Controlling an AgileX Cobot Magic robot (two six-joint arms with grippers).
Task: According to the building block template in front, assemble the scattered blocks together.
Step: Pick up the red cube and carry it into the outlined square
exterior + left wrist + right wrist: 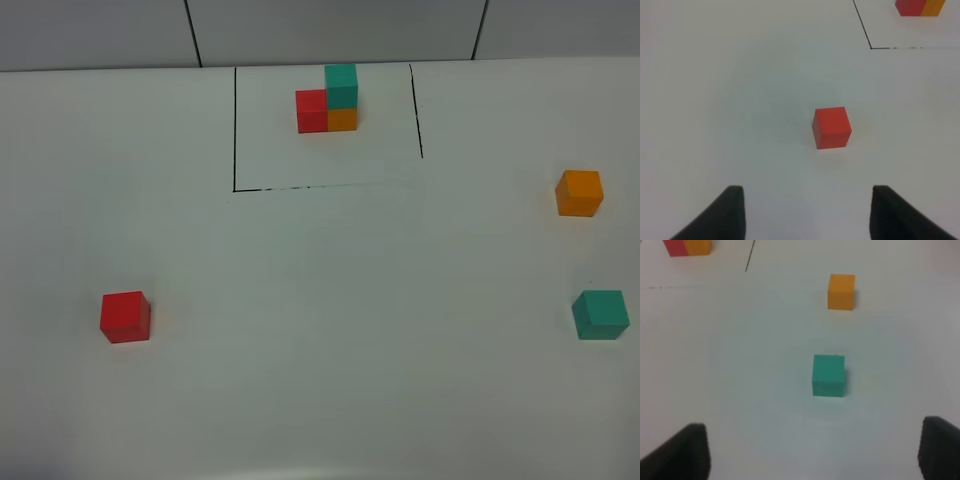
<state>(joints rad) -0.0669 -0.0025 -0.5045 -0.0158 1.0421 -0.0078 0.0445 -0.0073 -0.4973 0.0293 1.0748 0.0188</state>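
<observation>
The template (328, 103) stands at the back inside a black outline: a red block beside an orange block, with a green block on top of the orange one. A loose red block (125, 316) lies at the front left. A loose orange block (579, 192) and a loose green block (600, 314) lie at the right. My left gripper (807, 215) is open and empty, short of the red block (831, 127). My right gripper (812, 452) is open and empty, short of the green block (828, 375), with the orange block (841, 291) beyond it. Neither gripper shows in the exterior high view.
The white table (330, 300) carries a black outline (235, 130) around the template. A tiled wall runs behind the table's back edge. The loose orange and green blocks lie near each other, far from the loose red one.
</observation>
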